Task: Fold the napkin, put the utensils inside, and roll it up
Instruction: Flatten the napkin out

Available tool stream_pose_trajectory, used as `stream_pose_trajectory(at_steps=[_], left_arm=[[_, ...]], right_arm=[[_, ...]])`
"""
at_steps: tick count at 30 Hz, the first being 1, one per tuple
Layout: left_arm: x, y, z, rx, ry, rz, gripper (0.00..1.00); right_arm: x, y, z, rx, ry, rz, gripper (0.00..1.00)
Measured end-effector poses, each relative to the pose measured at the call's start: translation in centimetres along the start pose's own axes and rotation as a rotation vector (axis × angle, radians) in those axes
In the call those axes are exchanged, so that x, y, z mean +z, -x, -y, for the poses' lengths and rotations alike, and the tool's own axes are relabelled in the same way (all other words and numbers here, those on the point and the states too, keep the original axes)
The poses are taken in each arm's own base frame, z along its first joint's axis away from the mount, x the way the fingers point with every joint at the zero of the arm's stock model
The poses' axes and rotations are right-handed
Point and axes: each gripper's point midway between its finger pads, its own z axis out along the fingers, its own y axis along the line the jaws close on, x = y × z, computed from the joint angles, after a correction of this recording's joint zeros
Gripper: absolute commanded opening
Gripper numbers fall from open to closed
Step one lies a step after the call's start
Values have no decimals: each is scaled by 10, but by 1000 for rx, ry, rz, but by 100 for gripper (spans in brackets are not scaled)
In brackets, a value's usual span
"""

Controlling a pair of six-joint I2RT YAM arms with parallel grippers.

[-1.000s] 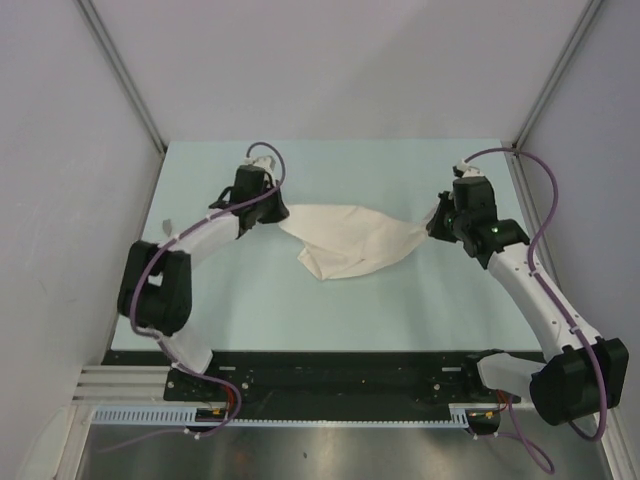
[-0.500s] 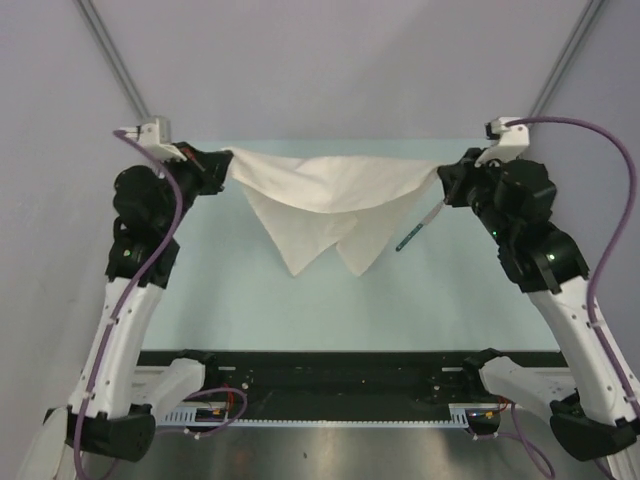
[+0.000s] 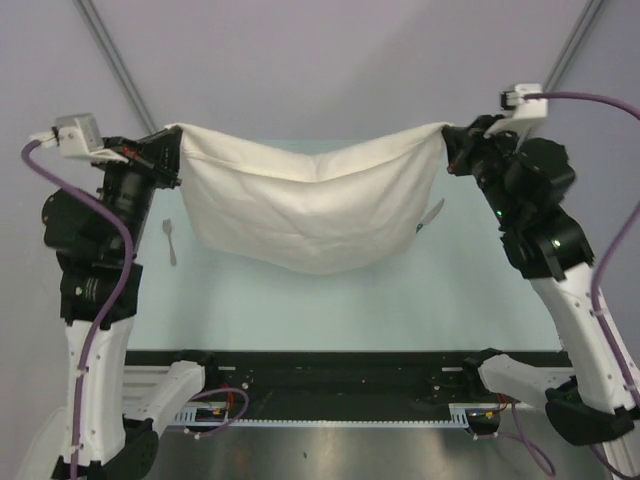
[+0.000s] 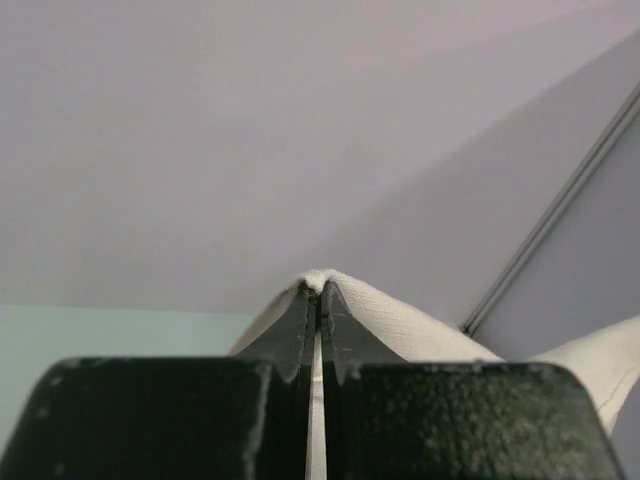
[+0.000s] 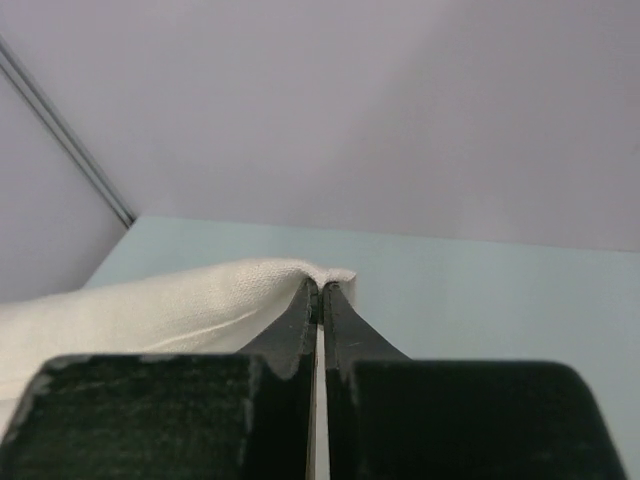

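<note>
Left gripper [image 3: 176, 152] and right gripper [image 3: 455, 150] each clamp a top corner of the white napkin [image 3: 300, 210], hung spread above the table [image 3: 300, 300]. No fold is made yet; the knife [image 3: 432, 212] and a small fork [image 3: 169, 240] lie unwrapped below.

This is a robotics lab test cell, not a home or shop. 2 white-and-black arms, left [image 3: 95, 300] and right [image 3: 570, 310], are bolted to a black rail [image 3: 330, 365] at the near edge of a bare pale green table [image 3: 300, 310]. Plain grey panels [image 3: 320, 60] wall in the far side and both flanks, joined by metal struts [image 3: 110, 55] at the corners. Purple cables [image 3: 590, 96] run loose along the arms to small camera boxes [image 3: 75, 130] on the wrists. A steel sheet [image 3: 330, 455] lies nearest, before the rail. Nothing domestic furnishes it.
</note>
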Motion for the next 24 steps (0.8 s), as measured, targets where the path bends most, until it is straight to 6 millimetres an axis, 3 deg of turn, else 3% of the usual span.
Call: stream_pose_trajectory(at_steps=[5, 7, 9, 13, 20, 24], left_arm=[[40, -51, -35, -1, 70, -135, 0], [49, -77, -55, -8, 113, -200, 0], [48, -94, -66, -19, 140, -250, 0], [32, -93, -66, -18, 152, -256, 0], [-18, -33, -35, 17, 118, -120, 0], [-45, 5, -20, 46, 113, -34, 0]], right_arm=[[59, -72, -3, -35, -3, -177, 0], [67, -95, -3, -43, 2, -238, 0], [65, -104, -6, -45, 17, -263, 0], [49, -84, -21, -38, 68, -212, 0], [-9, -25, -57, -53, 218, -53, 0], [-30, -4, -67, -61, 266, 2, 0]])
